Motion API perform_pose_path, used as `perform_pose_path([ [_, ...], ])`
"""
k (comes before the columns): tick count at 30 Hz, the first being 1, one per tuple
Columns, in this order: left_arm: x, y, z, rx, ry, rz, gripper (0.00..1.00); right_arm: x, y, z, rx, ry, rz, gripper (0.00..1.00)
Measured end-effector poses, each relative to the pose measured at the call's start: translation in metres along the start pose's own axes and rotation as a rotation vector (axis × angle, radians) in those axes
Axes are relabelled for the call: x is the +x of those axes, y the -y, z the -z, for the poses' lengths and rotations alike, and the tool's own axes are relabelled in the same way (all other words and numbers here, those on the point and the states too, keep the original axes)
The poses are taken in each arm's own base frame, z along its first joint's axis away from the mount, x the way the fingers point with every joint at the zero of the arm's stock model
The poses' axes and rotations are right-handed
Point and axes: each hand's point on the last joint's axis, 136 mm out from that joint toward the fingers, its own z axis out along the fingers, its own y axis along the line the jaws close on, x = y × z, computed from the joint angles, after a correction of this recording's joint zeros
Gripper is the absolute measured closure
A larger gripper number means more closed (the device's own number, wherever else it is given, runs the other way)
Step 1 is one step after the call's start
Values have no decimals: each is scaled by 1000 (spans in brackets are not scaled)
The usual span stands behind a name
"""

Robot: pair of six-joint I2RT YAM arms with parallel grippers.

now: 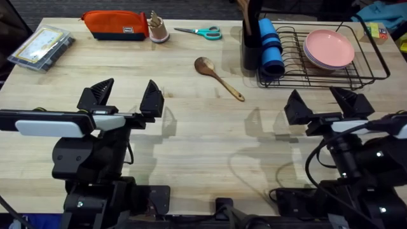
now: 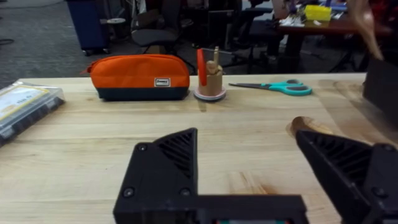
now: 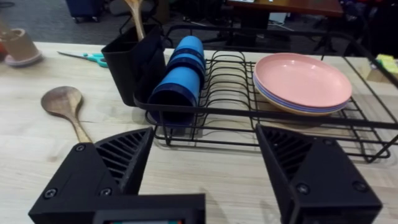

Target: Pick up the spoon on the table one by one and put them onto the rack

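The light plank surface [image 1: 191, 127] carries one wooden spoon [image 1: 218, 77] lying flat beside the black rack [image 1: 356, 76]. Office chairs stand in the room beyond. Left gripper [image 1: 126, 98] and right gripper [image 1: 321, 105] hover low near their bases, fingers spread open, empty.

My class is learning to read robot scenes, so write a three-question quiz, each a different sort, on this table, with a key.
1. True or false: the spoon lies inside the rack.
2. What lies flat in the rack? A pink plates, B scissors, C orange pouch.
3. Fill in: the fingers of both grippers are ____.

Key
1. False; it lies on the table, left of the rack.
2. A, the plates.
3. Open: left gripper, right gripper, both holding nothing.
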Motion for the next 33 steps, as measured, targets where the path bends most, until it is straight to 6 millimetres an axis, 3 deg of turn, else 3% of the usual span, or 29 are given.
perform_pose_path([
  [28, -1, 6, 1, 35, -5, 1, 8, 2, -1, 3, -6, -37, -10, 9],
  [30, -22, 8, 9, 45, -16, 2, 9, 6, -3, 15, -12, -143, -26, 10],
  [33, -37, 9, 13, 46, -23, 2, 9, -6, -3, 20, -13, -140, -30, 9],
])
